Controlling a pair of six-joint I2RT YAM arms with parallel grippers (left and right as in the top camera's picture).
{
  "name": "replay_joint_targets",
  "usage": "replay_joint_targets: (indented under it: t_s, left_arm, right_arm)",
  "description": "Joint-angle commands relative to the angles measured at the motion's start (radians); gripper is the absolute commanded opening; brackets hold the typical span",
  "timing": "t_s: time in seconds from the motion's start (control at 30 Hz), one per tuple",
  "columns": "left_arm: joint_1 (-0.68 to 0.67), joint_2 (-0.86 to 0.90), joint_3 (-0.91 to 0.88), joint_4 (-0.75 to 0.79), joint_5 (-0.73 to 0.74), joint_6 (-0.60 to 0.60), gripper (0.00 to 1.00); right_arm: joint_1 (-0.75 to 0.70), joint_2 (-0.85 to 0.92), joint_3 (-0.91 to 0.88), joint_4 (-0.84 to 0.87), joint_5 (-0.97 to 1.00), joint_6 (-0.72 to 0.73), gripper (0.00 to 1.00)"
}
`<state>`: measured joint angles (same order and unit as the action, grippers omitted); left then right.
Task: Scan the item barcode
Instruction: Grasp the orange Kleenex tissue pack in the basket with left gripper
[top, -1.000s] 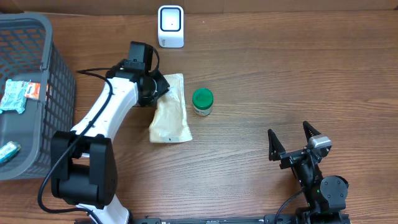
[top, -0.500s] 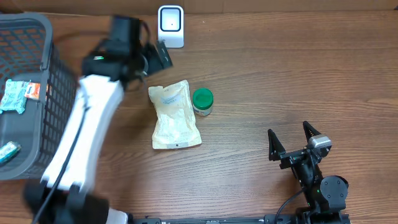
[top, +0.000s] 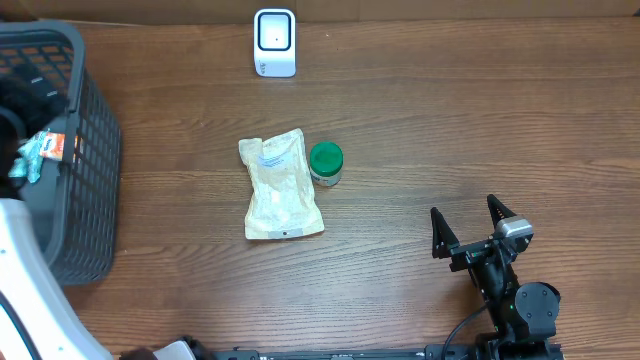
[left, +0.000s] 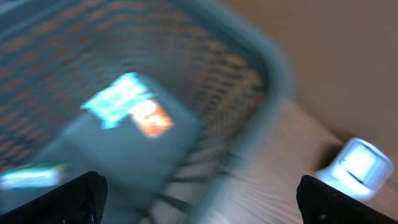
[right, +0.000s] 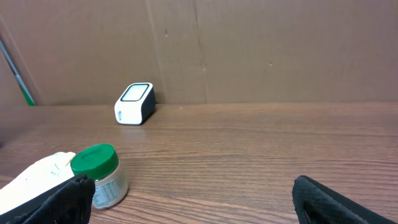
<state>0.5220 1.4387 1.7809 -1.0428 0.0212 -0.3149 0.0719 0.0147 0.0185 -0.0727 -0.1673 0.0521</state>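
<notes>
A pale flat pouch (top: 283, 187) lies on the wooden table beside a green-lidded jar (top: 326, 163); both also show in the right wrist view, the pouch (right: 34, 182) left of the jar (right: 99, 174). The white barcode scanner (top: 274, 42) stands at the table's back edge. My left gripper (left: 199, 202) is open and empty, blurred, above the grey basket (left: 273, 59), with the scanner (left: 357, 165) to its right. In the overhead view only a dark blur of it shows at the far left. My right gripper (top: 467, 228) hovers open and empty near the front edge.
The grey mesh basket (top: 100, 130) at the left edge holds a teal and orange packet (top: 40, 150) and, in the left wrist view, another teal packet (left: 31, 177). A brown cardboard wall (right: 249, 50) backs the table.
My left gripper opened and let go of the pouch, then swung left to above the basket. The pouch now lies flat by the jar. The right arm has not moved.
</notes>
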Motion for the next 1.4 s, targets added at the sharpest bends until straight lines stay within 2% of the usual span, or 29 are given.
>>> replay_joint_targets:
  t_s: [0.0, 0.23, 0.4, 0.67, 0.83, 1.03, 1.27, 1.33, 1.37]
  left_arm:
    - [0.102, 0.073, -0.001, -0.009, 0.025, 0.047, 1.00]
    - [0.150, 0.217, -0.001, 0.044, 0.054, 0.024, 0.97]
    - [0.149, 0.352, -0.001, 0.100, 0.004, -0.091, 0.89]
    - [0.117, 0.566, -0.001, 0.176, -0.010, -0.163, 0.75]
    - [0.105, 0.676, -0.001, 0.211, -0.013, -0.216, 0.73]
    - [0.085, 0.772, -0.001, 0.288, -0.016, -0.220, 0.72]
    - [0.073, 0.831, -0.002, 0.295, -0.056, -0.225, 0.71]
    - [0.073, 0.845, -0.003, 0.296, -0.058, -0.225, 0.65]
    - [0.073, 0.853, -0.004, 0.295, -0.058, -0.225, 0.56]
  right_arm:
    - [0.000, -0.011, -0.011, 0.003, 0.009, -0.001, 1.00]
    - [0.000, -0.011, -0.011, 0.003, 0.009, -0.001, 1.00]
    - [0.000, -0.011, -0.011, 0.003, 0.009, -0.001, 1.00]
    - [0.000, -0.011, -0.011, 0.003, 0.009, -0.001, 1.00]
    - [0.000, -0.011, -0.011, 0.003, 0.009, -0.001, 1.00]
    - [0.000, -0.012, -0.011, 0.003, 0.009, -0.001, 1.00]
    - [0.000, -0.011, -0.011, 0.003, 0.009, -0.001, 1.00]
    - [0.000, -0.012, -0.011, 0.003, 0.009, -0.001, 1.00]
    - [0.000, -0.011, -0.011, 0.003, 0.009, -0.001, 1.00]
